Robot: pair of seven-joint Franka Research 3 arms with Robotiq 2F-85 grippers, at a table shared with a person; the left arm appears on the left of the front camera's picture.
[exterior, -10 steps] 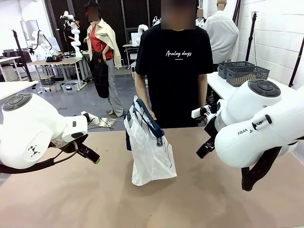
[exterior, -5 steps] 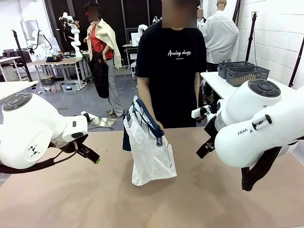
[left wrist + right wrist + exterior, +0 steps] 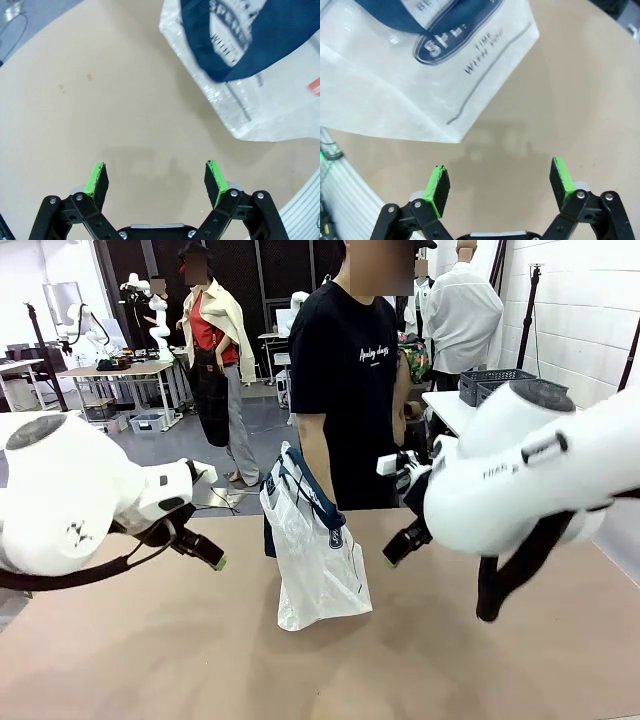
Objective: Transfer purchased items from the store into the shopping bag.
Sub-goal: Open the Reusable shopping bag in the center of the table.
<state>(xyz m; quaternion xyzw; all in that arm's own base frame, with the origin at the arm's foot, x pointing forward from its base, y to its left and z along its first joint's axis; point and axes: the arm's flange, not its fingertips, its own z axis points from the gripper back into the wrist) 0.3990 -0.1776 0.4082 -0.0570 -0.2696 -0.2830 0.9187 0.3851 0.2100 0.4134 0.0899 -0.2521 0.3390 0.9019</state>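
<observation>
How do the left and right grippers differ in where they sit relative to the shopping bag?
The left gripper hovers on the robot's left of the shopping bag with a clear gap; the right gripper is on the opposite side, closer to the bag's edge. The left gripper's camera faces the navy handle; the right gripper's faces the oval logo. Both are open, empty, above the table.

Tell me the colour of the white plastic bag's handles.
The strap handles are dark navy, clearest in the front view.
</observation>
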